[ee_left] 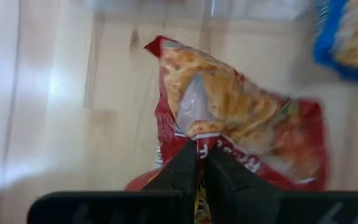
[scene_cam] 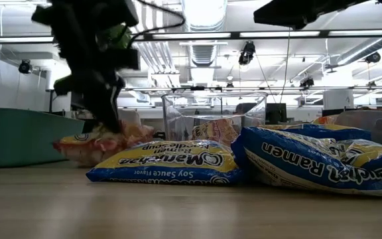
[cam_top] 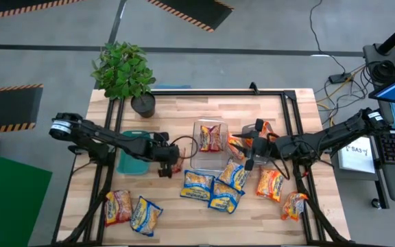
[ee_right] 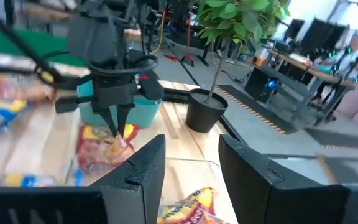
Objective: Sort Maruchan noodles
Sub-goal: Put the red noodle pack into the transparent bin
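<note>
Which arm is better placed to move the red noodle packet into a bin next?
The left. Its fingers are already shut on the red packet, beside the teal bin. The right fingers are open and hold nothing.

The left gripper (cam_top: 169,165) is shut on the red packet, with the teal bin (cam_top: 130,159) behind it and a blue-edged packet (cam_top: 197,184) just ahead; the right gripper (cam_top: 249,152) sits beside the clear bin (cam_top: 210,140), with an orange packet (cam_top: 271,184) near its arm
</note>
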You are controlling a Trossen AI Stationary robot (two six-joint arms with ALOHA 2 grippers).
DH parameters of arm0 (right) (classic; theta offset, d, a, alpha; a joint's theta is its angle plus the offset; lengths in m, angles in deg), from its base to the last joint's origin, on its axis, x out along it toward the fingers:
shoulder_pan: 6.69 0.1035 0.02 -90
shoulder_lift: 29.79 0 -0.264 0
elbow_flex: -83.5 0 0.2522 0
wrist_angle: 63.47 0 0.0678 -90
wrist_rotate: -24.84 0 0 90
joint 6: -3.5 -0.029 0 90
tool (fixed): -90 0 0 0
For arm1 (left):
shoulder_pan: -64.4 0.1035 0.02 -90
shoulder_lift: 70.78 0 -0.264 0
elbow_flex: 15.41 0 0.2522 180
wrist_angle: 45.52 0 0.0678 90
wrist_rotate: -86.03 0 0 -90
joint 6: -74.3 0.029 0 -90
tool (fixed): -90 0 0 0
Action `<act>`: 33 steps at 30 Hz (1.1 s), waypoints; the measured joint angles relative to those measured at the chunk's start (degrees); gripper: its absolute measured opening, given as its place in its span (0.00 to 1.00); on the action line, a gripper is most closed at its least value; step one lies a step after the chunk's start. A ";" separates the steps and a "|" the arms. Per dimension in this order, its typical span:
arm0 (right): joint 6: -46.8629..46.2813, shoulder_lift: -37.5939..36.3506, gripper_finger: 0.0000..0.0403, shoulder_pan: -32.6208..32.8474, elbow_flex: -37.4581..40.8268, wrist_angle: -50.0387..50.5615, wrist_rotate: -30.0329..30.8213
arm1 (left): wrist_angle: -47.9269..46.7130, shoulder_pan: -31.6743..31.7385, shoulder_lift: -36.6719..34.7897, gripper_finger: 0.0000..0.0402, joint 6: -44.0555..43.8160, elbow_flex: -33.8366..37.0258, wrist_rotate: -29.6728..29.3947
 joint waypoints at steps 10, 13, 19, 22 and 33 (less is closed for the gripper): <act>-27.05 0.06 0.39 -4.53 -2.58 3.39 -4.82 | -10.27 -5.37 -0.22 0.00 4.89 -12.91 -10.84; -31.19 0.97 0.46 -4.92 -3.05 3.18 -8.87 | -12.33 -6.07 -0.22 0.00 5.10 -16.36 -13.33; -35.88 5.68 0.60 -5.01 -4.90 3.24 -8.93 | -11.75 -6.10 -0.24 0.00 7.62 -21.82 -16.67; -35.95 8.80 0.66 -4.99 -6.89 3.11 -8.93 | -10.31 -6.10 -0.24 0.00 8.54 -23.80 -20.66; -33.17 17.57 0.79 -5.95 -15.22 2.76 -8.94 | 2.71 -5.60 0.04 0.00 11.59 -24.28 -25.14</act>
